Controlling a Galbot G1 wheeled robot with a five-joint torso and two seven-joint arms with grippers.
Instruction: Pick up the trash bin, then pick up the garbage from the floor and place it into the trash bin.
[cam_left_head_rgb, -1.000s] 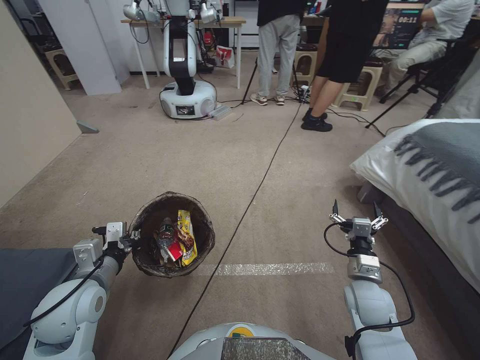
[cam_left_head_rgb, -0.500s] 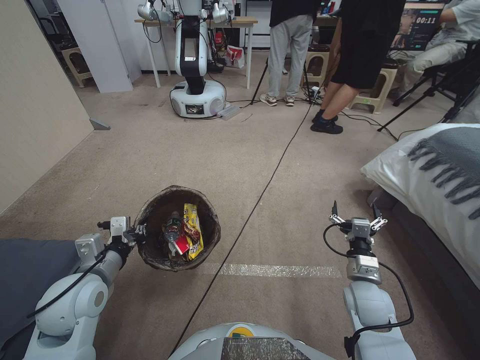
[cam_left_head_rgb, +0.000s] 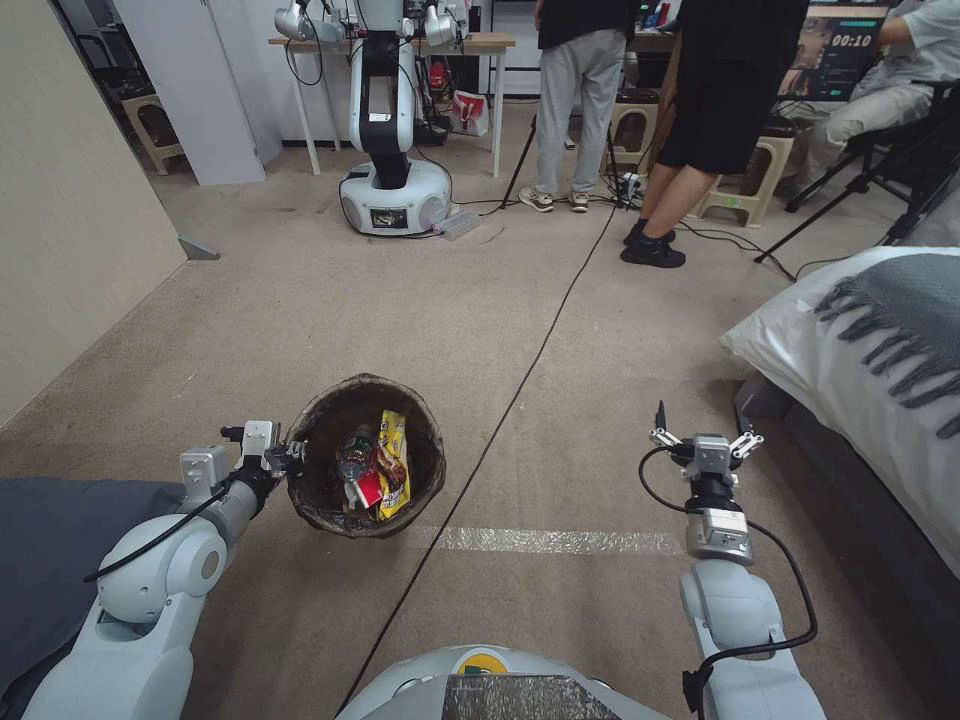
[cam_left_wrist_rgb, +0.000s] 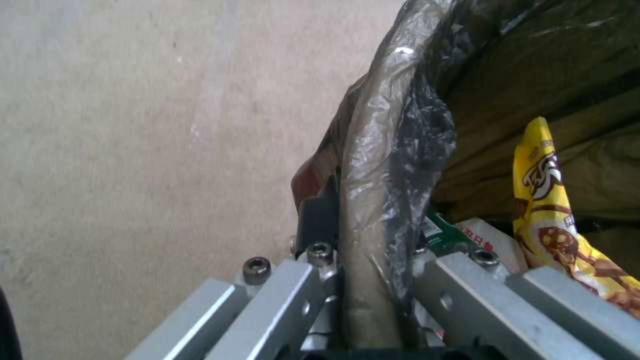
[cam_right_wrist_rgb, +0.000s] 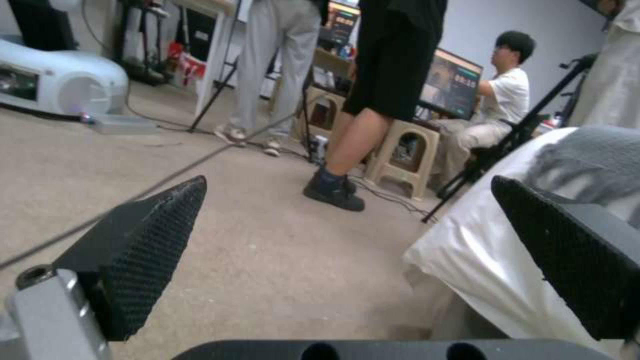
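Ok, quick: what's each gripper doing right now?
Left gripper: closed on the rim of the bin, holding it.
Right gripper: open, holding nothing, out in front above the floor.

floor (cam_left_head_rgb: 300, 300): beige carpet; black cable (cam_left_head_rgb: 520, 380) | pale tape strip (cam_left_head_rgb: 550, 541)

The head camera is looking down across the floor (cam_left_head_rgb: 300, 300). The left wrist camera is pressing close to the bin (cam_left_wrist_rgb: 393, 150) rim. The right wrist camera is facing low toward the people across the room, shared with the head view.
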